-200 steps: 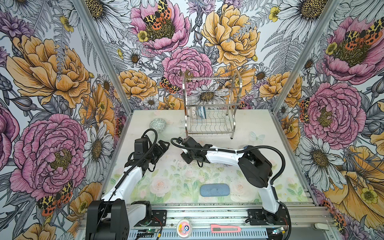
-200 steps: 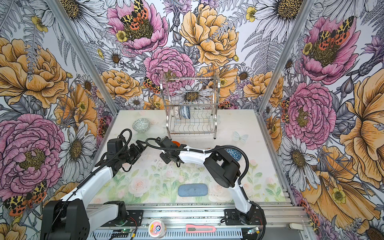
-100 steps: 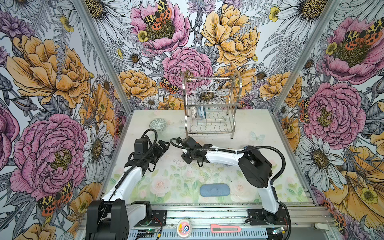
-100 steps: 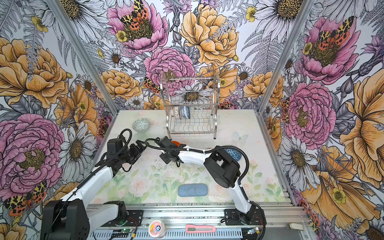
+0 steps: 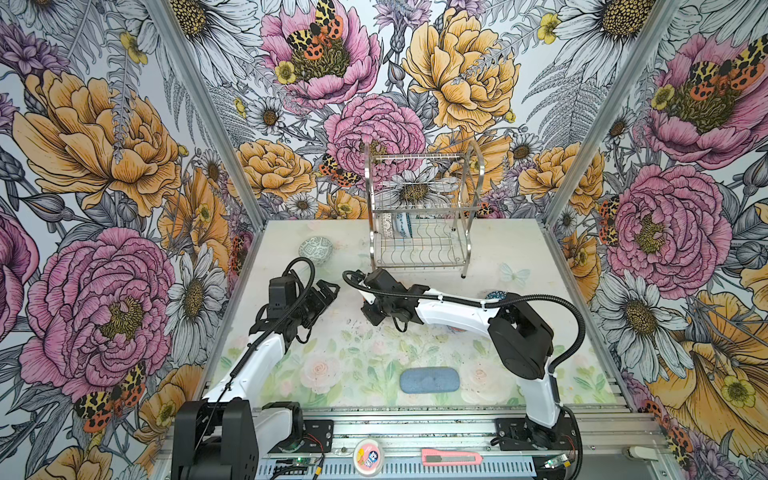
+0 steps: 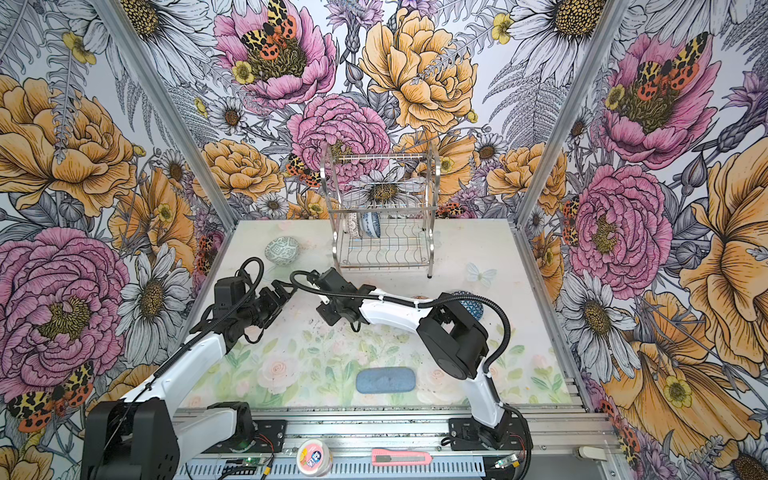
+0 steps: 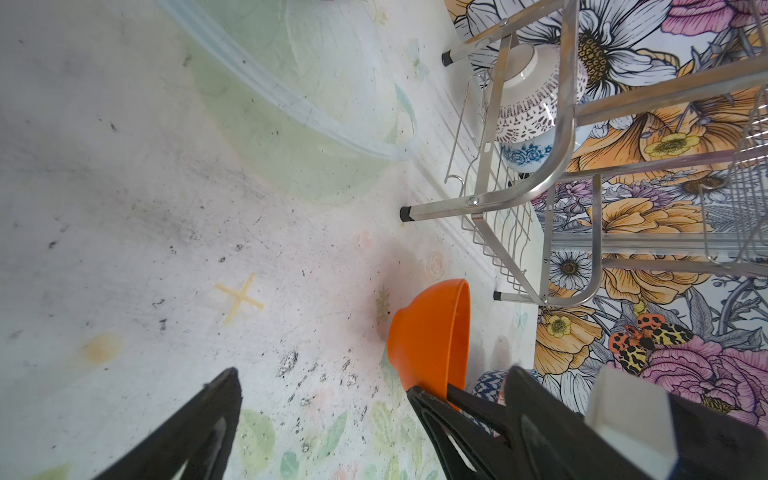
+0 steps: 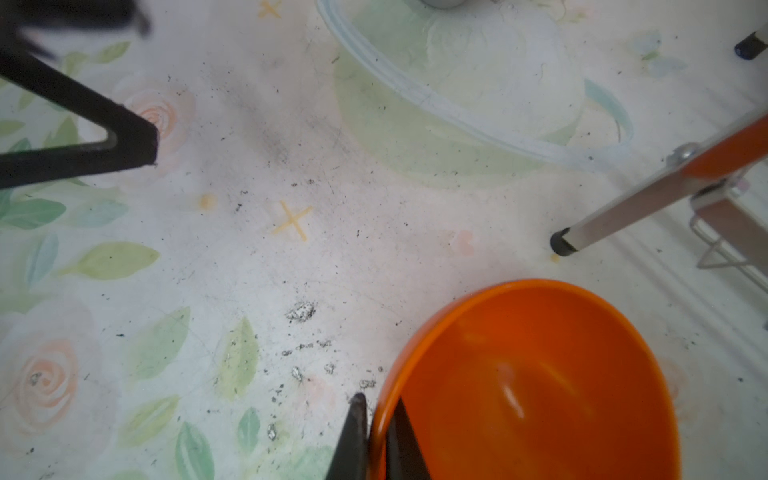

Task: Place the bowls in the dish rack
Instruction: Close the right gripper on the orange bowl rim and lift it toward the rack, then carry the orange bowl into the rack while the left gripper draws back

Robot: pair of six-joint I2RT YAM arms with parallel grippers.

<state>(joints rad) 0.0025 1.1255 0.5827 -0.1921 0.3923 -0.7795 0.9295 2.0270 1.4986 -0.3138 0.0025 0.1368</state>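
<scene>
1. Grey-green patterned bowl: alone on the table, far left, well apart from the rack.
2. Left gripper: jaws spread wide and holding nothing, hanging over bare tabletop just left of the right gripper.
3. Right gripper: jaws pressed together on the rim of the plain orange bowl, one finger inside the wall and one outside.
4. Plain orange bowl, as above: mouth up, near the front-left leg of the rack. Whether its base touches the table cannot be told.
5. Dish rack: two-tier silver wire, standing at the far middle of the table.
   - Its lower tier holds the black-and-white lattice bowl and the blue floral bowl.
   - Both stand on edge, side by side, at the tier's left end.
6. Blue-grey pad: flat on the table near the front edge.
7. Orange-white geometric bowl: only a sliver shows behind the right arm.
8. Dark-blue triangle-patterned bowl: on the table, partly hidden behind the right arm's elbow.
</scene>
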